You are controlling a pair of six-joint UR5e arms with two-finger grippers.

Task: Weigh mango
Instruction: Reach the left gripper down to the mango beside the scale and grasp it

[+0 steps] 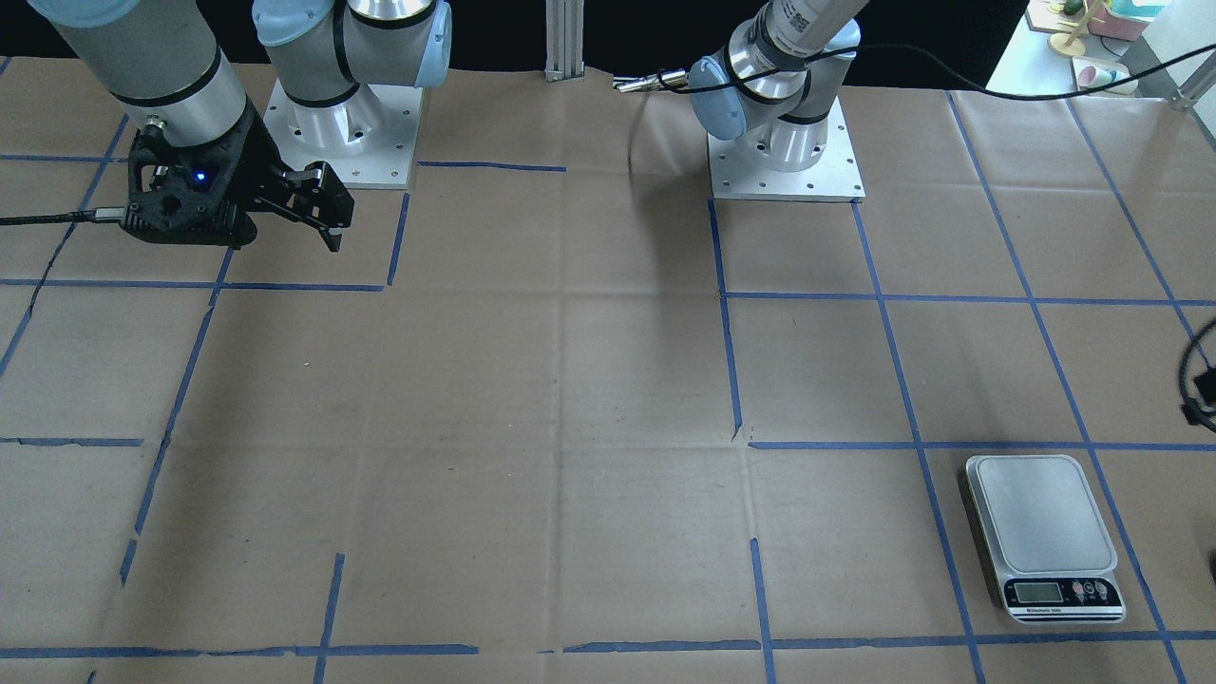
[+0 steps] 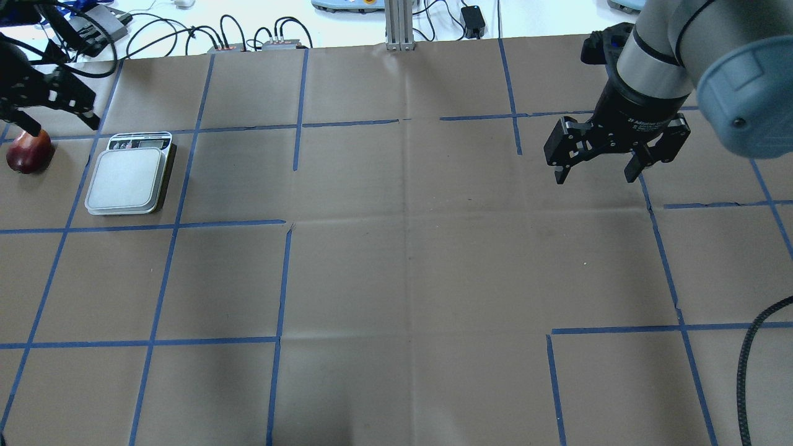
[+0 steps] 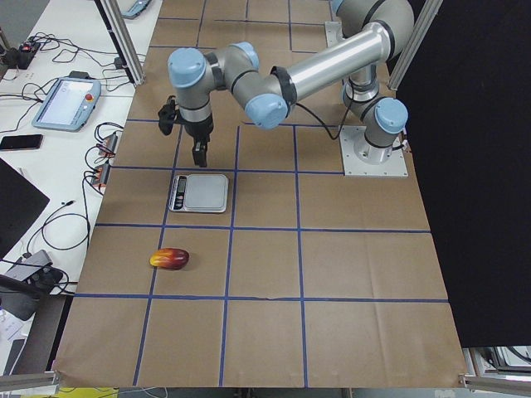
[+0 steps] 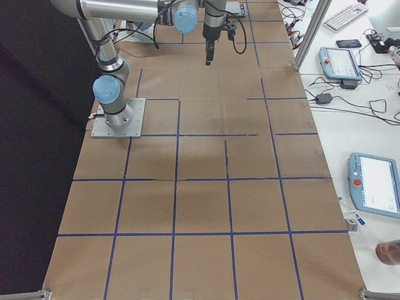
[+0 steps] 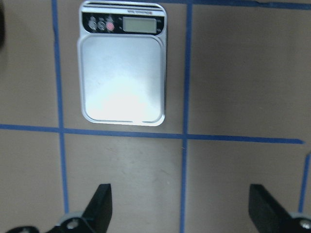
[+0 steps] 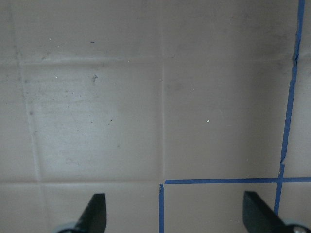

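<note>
The mango (image 2: 28,152), dark red fading to orange-yellow, lies on the brown paper at the table's far left end, left of the scale; it also shows in the exterior left view (image 3: 170,259). The silver kitchen scale (image 2: 127,179) has a bare platform and shows in the left wrist view (image 5: 121,73). My left gripper (image 2: 59,114) hangs open and empty, high above the table near the scale and mango; its fingers (image 5: 99,208) frame bare paper. My right gripper (image 2: 595,164) is open and empty above the table's right side, far from both.
Blue tape lines (image 2: 285,279) grid the brown paper. Cables and control boxes (image 2: 248,37) lie beyond the table's far edge. A black cable (image 2: 749,353) hangs at the right. The arm bases (image 1: 784,142) stand at the robot's side.
</note>
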